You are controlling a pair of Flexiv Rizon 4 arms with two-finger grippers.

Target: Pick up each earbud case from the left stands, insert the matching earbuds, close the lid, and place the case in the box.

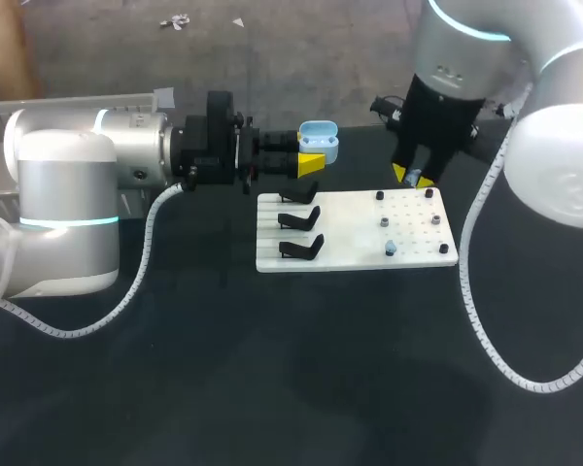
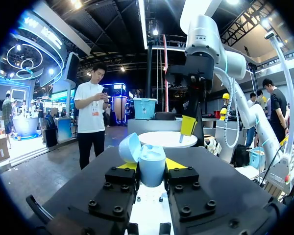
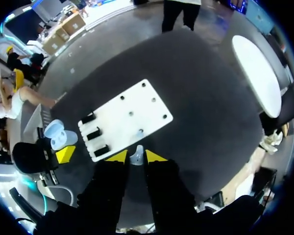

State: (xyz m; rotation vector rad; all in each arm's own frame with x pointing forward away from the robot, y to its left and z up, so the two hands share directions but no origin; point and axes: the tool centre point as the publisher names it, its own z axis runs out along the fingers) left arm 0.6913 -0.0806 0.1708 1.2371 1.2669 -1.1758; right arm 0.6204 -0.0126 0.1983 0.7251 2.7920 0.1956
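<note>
the open case [image 2: 152, 165] is clamped in the left jaws, mouth upward; an earbud [image 3: 135, 157] is pinched in the right jaws, well apart from it across the white board [image 1: 355, 243].

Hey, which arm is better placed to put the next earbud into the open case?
Right. The right tool already grips an earbud by the white board; the left tool only holds the open case.

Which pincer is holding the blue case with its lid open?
The left pincer: it is shut on the open light-blue case. The right pincer grips only a small pale earbud.
</note>
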